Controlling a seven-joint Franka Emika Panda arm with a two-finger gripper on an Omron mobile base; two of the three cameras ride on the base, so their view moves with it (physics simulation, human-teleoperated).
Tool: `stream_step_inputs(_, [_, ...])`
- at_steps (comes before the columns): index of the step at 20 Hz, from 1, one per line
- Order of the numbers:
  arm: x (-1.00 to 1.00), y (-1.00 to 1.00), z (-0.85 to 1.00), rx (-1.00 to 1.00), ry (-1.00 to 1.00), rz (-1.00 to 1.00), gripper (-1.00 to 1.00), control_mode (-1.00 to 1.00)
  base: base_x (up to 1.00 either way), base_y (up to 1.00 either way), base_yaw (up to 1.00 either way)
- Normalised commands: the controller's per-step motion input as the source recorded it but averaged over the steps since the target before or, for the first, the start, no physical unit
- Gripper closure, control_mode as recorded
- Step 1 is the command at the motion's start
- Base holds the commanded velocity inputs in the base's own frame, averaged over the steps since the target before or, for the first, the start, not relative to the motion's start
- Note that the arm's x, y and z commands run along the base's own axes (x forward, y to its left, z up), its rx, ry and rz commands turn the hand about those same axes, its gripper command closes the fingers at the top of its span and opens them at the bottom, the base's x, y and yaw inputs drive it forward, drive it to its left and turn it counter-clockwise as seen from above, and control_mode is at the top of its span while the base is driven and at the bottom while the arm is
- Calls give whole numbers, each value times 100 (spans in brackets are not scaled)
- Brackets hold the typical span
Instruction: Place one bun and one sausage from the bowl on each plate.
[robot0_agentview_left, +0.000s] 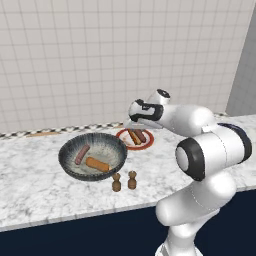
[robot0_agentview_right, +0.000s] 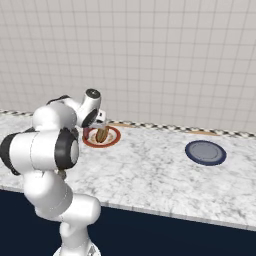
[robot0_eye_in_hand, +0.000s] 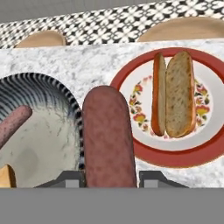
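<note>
My gripper (robot0_eye_in_hand: 109, 179) is shut on a reddish-brown sausage (robot0_eye_in_hand: 109, 135), which hangs above the gap between the bowl and the white red-rimmed plate (robot0_eye_in_hand: 144, 153). One golden-brown bun (robot0_eye_in_hand: 179, 94) lies on that plate. The ribbed grey-blue bowl (robot0_agentview_left: 70, 167) holds a second sausage (robot0_agentview_left: 82, 154) and a second bun (robot0_agentview_left: 97, 164). In the left base view the hand (robot0_agentview_left: 145, 112) hovers over the red-rimmed plate (robot0_agentview_left: 148, 144). The dark navy plate (robot0_agentview_right: 205, 152) lies bare far to the right on the counter.
Two small brown shakers (robot0_agentview_left: 124, 181) stand in front of the bowl, near the counter's front edge. The tiled wall runs close behind the plates. Bare marble stretches between the two plates.
</note>
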Motion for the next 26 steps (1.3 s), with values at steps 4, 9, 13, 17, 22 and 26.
stream_step_inputs(4, [53,0,-30,1,2,0,100,-100,0,0,0])
stream_step_inputs(9, [50,4,-42,0,1,-1,100,-100,0,0,0])
stream_step_inputs(13, [37,8,-29,0,3,0,100,-100,0,0,0])
stream_step_inputs(17, [23,17,-20,-2,0,-2,100,-100,0,0,0])
stream_step_inputs(22, [29,13,-29,-5,0,-4,100,-100,0,0,0])
stream_step_inputs(26, [36,0,-21,-1,0,-2,100,-100,0,0,0])
